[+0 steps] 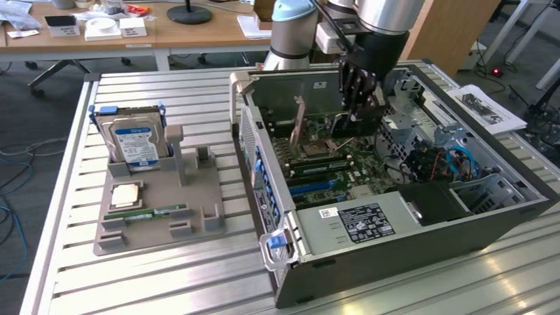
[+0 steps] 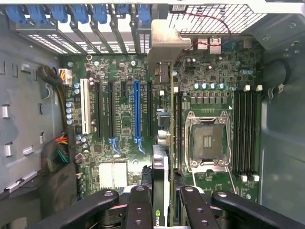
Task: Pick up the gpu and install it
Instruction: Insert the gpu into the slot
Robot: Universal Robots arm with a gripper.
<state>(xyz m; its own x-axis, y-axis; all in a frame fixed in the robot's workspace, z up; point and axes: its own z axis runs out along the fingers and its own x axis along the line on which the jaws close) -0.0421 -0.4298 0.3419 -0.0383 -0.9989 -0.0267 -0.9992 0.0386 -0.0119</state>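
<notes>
The gripper (image 2: pixel 163 198) is down inside the open computer case (image 1: pixel 376 259), its jaws drawn in partway and clamped on either side of the gpu (image 2: pixel 161 164). The card hangs edge-on over the motherboard (image 2: pixel 214 71), between the long expansion slots and the processor socket (image 2: pixel 208 140), with its silver bracket (image 2: pixel 164 47) toward the case's slotted rear wall. I can't tell whether its lower edge has reached a slot, because the card hides it. The case lies on the counter (image 1: pixel 175 282) toward the edge on the exterior view's right.
</notes>
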